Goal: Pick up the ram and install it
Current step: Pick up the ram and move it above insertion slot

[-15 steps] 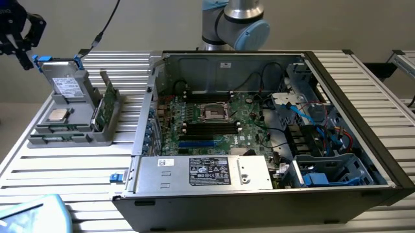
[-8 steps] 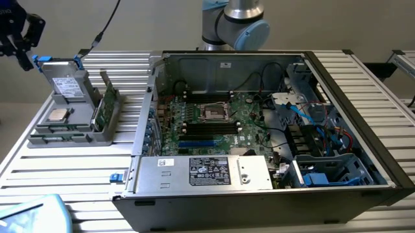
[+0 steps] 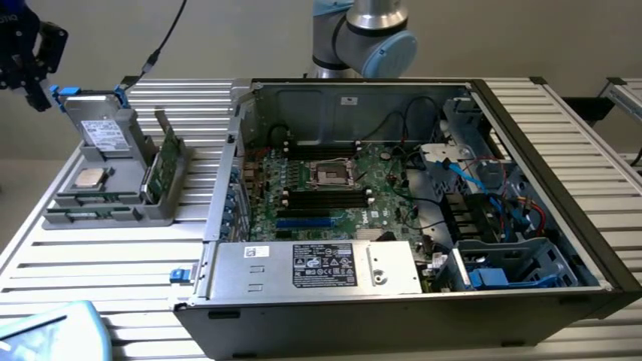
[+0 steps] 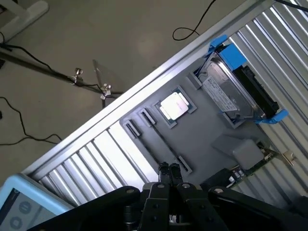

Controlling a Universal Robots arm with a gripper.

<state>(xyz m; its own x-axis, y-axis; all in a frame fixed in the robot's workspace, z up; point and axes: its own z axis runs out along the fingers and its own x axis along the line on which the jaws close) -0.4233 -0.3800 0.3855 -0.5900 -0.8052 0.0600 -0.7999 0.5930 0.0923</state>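
The gripper (image 4: pixel 169 169), jaws pressed together and empty, hangs over the grey holder (image 4: pixel 207 139). The ram (image 4: pixel 156 144) stands on edge in its slot below, just ahead of the fingertips. It looks light, stiff, thin and fragile. I'd pinch its top edge mid-length.

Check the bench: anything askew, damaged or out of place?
Nothing clearly off. The processor chip and drive sit seated in the gray holder; the green card seems to lean, possibly just the angle.

The ram (image 4: pixel 161 143), a long thin dark stick, sits on edge in the grey holder's (image 4: pixel 207 144) slot.
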